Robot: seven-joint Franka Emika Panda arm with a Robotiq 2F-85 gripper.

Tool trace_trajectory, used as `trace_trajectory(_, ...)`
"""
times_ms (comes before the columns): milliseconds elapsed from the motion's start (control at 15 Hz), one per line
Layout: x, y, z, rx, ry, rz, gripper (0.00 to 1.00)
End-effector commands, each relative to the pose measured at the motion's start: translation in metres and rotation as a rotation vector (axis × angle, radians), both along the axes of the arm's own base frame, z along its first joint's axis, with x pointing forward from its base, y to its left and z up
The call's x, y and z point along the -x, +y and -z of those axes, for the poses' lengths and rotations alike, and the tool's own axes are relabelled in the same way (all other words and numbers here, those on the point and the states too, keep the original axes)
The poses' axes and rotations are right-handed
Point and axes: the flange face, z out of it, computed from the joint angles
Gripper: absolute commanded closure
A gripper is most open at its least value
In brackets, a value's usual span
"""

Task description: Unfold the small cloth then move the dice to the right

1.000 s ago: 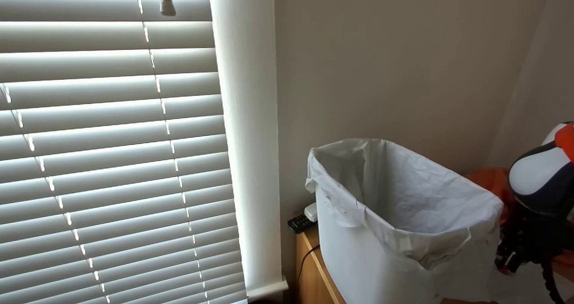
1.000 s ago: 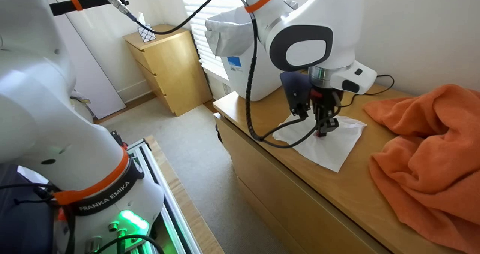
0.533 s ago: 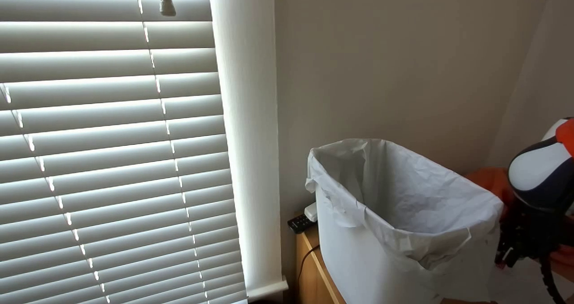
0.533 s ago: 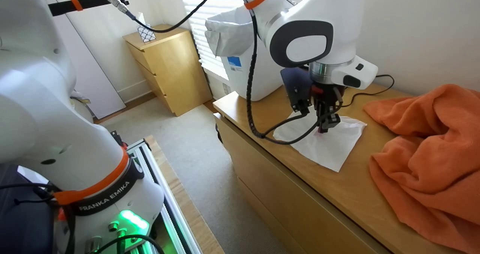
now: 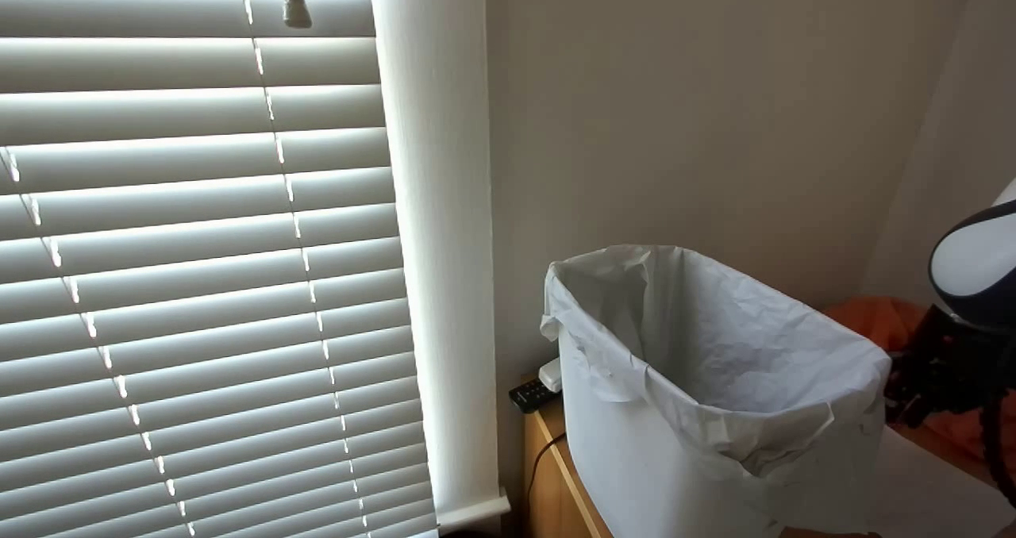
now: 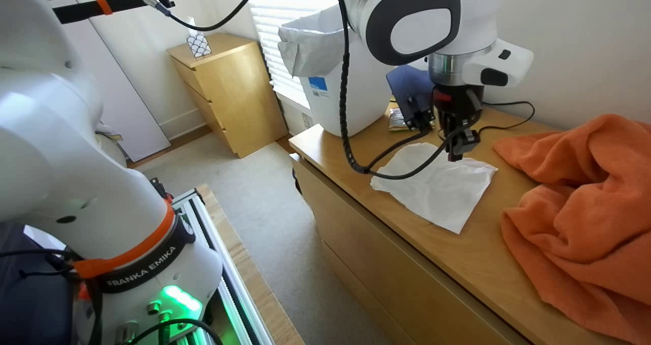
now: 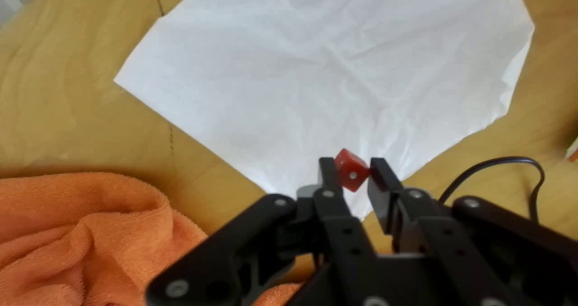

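Note:
The larger cloth [image 6: 585,228] is a rumpled orange heap on the wooden dresser top; it also shows in the wrist view [image 7: 81,238] and partly behind the bin in an exterior view [image 5: 877,320]. My gripper [image 7: 353,167] is shut on a red dice [image 7: 351,170] with white dots, held tilted between the fingertips. In an exterior view my gripper [image 6: 455,154] hangs above the far edge of the small cloth, a thin white sheet [image 6: 437,197], left of the orange cloth. The dice cannot be made out in either exterior view. The sheet lies spread, slightly creased.
A white bin [image 6: 351,95] with a liner stands at the dresser's end; it also shows in an exterior view [image 5: 675,451]. A shiny packet [image 6: 397,119] and a black cable [image 6: 508,127] lie near the wall. A remote [image 5: 530,395] lies beside the bin.
My arm and gripper have risen off the white sheet and shifted toward the wall and slightly right, carrying the dice. The sheet, orange cloth and bin have not moved.

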Motion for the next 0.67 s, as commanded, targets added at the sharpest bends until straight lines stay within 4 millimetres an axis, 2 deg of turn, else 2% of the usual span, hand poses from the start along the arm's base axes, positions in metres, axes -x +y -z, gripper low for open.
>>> trace_trajectory(0,0.011,-0.024,-0.001,0.032,-0.024,0.037,0.94)
trace_trajectory(467,0.016,-0.062,0.020,0.055,0.000,0.103,0.94)
trace_trajectory(600,0.023,-0.069,0.030,0.071,0.058,0.111,0.94)
